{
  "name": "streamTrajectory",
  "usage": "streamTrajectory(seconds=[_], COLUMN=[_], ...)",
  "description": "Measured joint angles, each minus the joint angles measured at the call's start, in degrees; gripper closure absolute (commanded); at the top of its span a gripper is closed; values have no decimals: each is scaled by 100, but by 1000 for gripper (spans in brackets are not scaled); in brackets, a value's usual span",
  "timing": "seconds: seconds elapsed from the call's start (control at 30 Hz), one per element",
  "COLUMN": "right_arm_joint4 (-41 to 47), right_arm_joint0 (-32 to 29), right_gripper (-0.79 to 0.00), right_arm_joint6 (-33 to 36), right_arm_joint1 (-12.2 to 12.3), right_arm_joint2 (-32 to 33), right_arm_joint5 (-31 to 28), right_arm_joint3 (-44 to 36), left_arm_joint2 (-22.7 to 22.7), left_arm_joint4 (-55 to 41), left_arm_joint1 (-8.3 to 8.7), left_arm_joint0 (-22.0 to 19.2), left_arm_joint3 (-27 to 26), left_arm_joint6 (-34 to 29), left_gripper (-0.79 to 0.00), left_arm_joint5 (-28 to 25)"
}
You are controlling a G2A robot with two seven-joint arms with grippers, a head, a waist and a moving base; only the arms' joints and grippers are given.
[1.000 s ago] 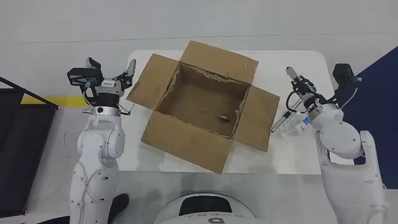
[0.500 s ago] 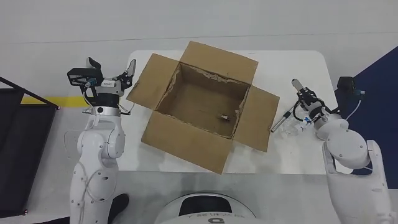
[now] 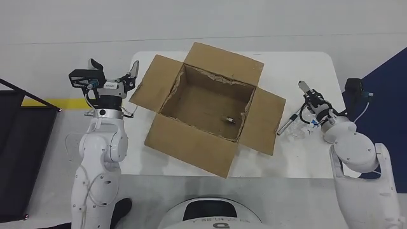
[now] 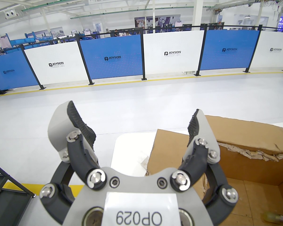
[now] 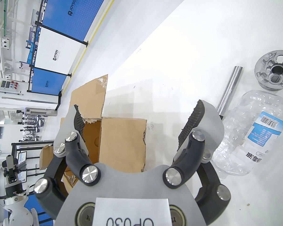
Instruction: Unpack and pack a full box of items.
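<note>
From my seat, reading the top view, the left gripper [image 3: 114, 71] hangs at the 9 o'clock edge of the white table [image 3: 299, 63], its two fingers spread wide with nothing between them; its own wrist camera shows the same gap [image 4: 134, 118]. Just to its 3 o'clock stands the cardboard box [image 3: 191, 143], all four flaps folded out, in the middle of the table. One small item [image 3: 230, 119] lies on the box floor toward the 3 o'clock wall. Past the right flap, a metal rod [image 3: 286, 124] lies just beside a crumpled clear bottle [image 3: 304, 129]. The right gripper [image 3: 310, 98] hovers at their 12 o'clock, fingers apart and empty [image 5: 139, 109]. Its wrist camera also shows a grey metal hub [image 5: 274, 70] near the rod's end.
</note>
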Motion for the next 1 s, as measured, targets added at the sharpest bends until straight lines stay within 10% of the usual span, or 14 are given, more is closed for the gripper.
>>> streamTrajectory(seconds=[1.0], right_arm_joint4=[511], right_arm_joint0=[-95], right_gripper=[-785], right_arm_joint6=[-21], right_arm_joint1=[-14], right_arm_joint2=[334], right_arm_joint5=[-37], right_arm_joint3=[57], left_arm_joint2=[0], left_arm_joint4=[0], left_arm_joint1=[0], left_arm_joint0=[0], left_arm_joint3=[0], left_arm_joint6=[0], left_gripper=[-785], left_arm_joint5=[0])
